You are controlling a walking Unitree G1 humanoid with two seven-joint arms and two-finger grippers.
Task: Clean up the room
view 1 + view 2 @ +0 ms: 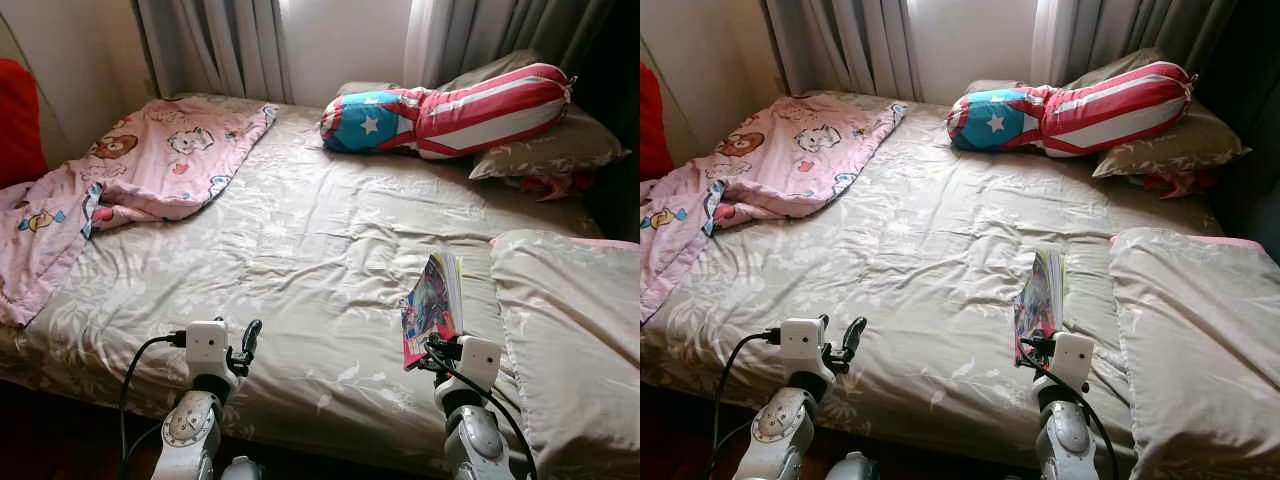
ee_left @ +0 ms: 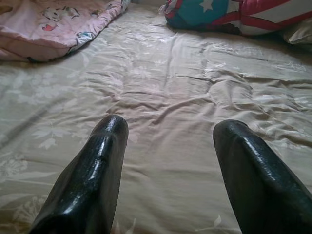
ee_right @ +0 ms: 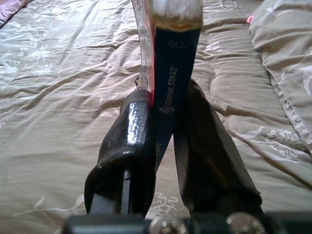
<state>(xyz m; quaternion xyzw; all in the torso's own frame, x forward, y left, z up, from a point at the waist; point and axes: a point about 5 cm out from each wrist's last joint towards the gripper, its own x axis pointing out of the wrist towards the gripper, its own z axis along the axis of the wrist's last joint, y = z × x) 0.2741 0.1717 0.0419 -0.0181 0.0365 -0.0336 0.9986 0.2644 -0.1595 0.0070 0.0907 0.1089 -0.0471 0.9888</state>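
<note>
My right gripper is shut on a thin colourful book, holding it upright on edge over the bed's near right part. The right wrist view has the book's dark spine pinched between the two black fingers. My left gripper hovers open above the near left of the beige bedspread, with nothing between its fingers. A crumpled pink cartoon blanket lies on the bed's far left corner and hangs over the left edge.
A stars-and-stripes bolster lies across the head of the bed on a beige pillow. Another beige pillow lies at the near right. Grey curtains hang behind. Something red stands at the far left.
</note>
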